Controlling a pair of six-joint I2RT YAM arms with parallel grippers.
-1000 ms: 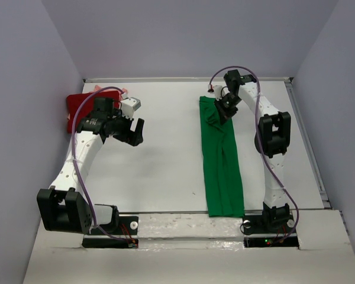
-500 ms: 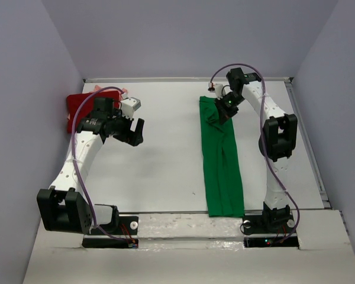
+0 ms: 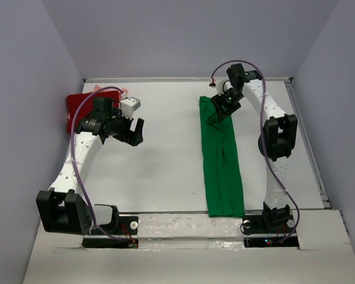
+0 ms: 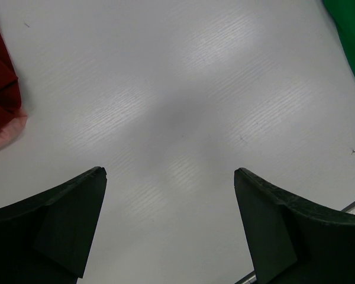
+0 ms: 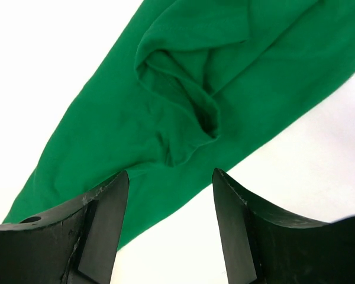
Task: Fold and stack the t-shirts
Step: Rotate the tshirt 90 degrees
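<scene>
The bright green t-shirt point(image 3: 222, 165) lies as a long narrow strip running from the table's front edge to the far right, with its far end bunched into a fold point(image 5: 183, 89). My right gripper point(image 3: 226, 104) hovers over that far end, open point(image 5: 170, 173), with nothing between its fingers. A dark red t-shirt point(image 3: 78, 107) lies folded at the far left, and a pale pink edge point(image 4: 6, 133) shows beneath it. To the right of the red shirt, my left gripper point(image 3: 136, 131) hangs wide open point(image 4: 168, 171) over bare table.
The white table point(image 3: 165, 165) has a raised rim at the back point(image 3: 189, 79) and a rail along the right side point(image 3: 310, 154). Grey walls close in on the left, back and right. Both arm bases sit on the front ledge point(image 3: 189, 228).
My right gripper has opened and let go of the green shirt's far end, drawing slightly back from it. The left arm has stayed still.
</scene>
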